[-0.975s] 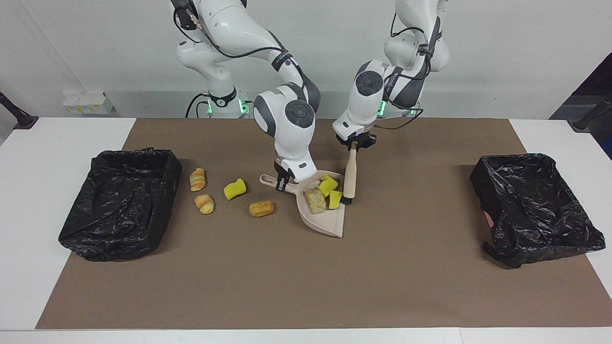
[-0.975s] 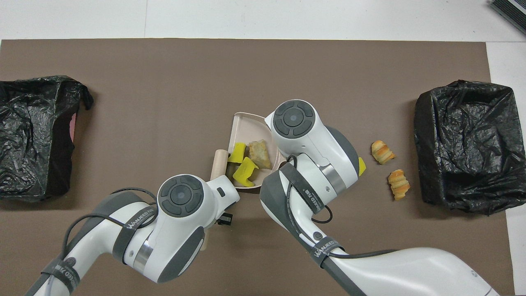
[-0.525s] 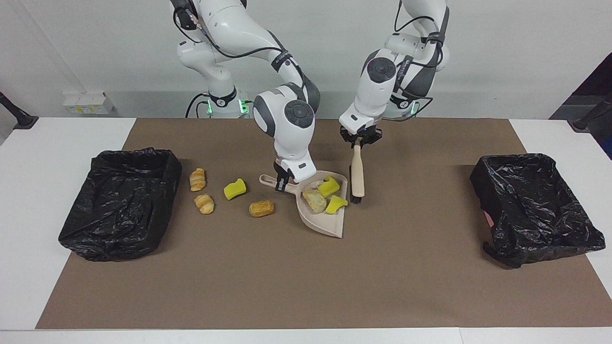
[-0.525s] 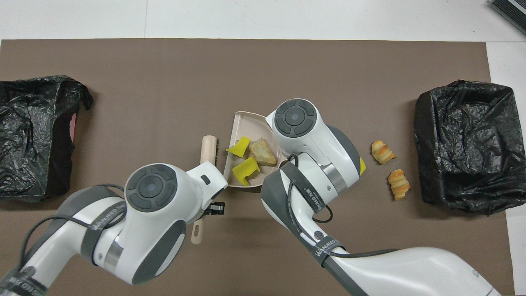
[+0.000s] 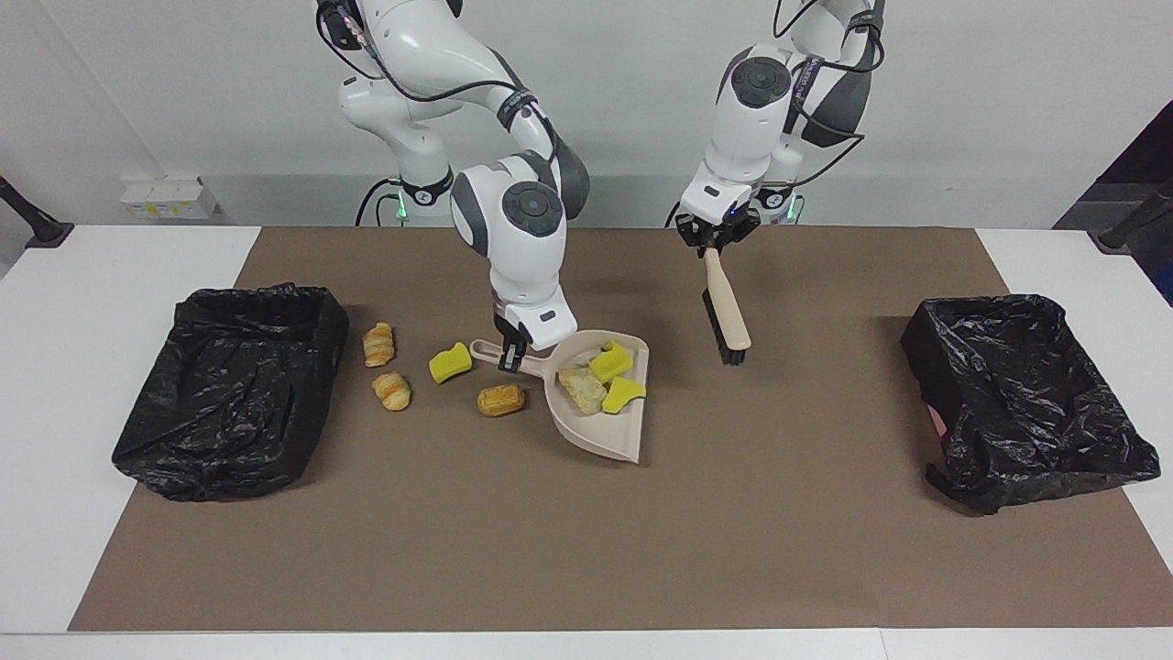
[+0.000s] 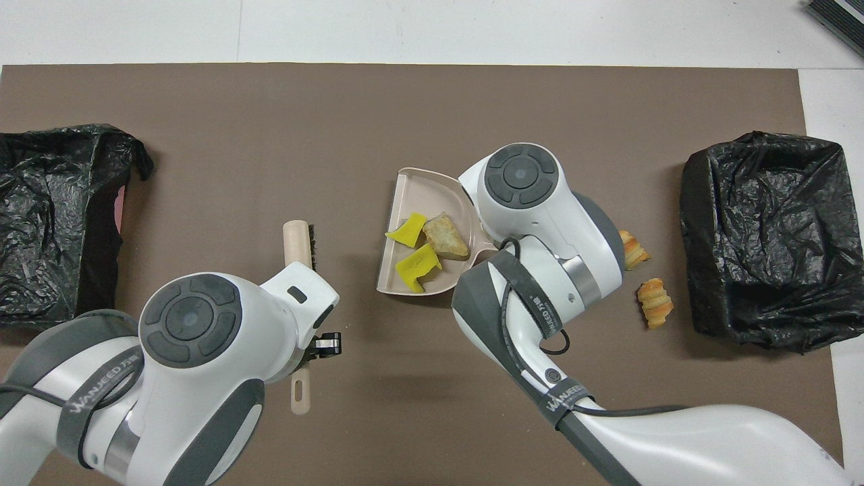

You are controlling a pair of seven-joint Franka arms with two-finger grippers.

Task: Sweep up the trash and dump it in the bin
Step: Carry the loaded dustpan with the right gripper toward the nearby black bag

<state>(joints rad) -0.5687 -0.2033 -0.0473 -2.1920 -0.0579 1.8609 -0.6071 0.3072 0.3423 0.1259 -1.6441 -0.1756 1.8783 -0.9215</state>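
My right gripper [image 5: 509,354] is shut on the handle of the beige dustpan [image 5: 600,435], over the middle of the mat. In the pan lie two yellow sponge chunks [image 5: 609,361] [image 6: 407,231] and a pale crusty lump [image 5: 582,387] [image 6: 445,236]. More trash lies on the mat toward the right arm's end: a yellow sponge [image 5: 450,362], a bread piece [image 5: 501,400] and two croissants [image 5: 378,344] [image 5: 392,390]. My left gripper [image 5: 708,244] is shut on the beige brush [image 5: 727,310] [image 6: 297,237], which hangs bristles down above the mat. In the overhead view the arm hides my right gripper.
A black-bagged bin [image 5: 183,440] [image 6: 702,202] stands at the right arm's end of the table, beside the croissants. A second black-bagged bin [image 5: 1026,440] [image 6: 40,270] stands at the left arm's end. A brown mat [image 5: 586,550] covers the table.
My left gripper lifted the brush from beside the dustpan and moved it slightly toward the left arm's end. My right gripper shifted the loaded dustpan toward the right arm's end.
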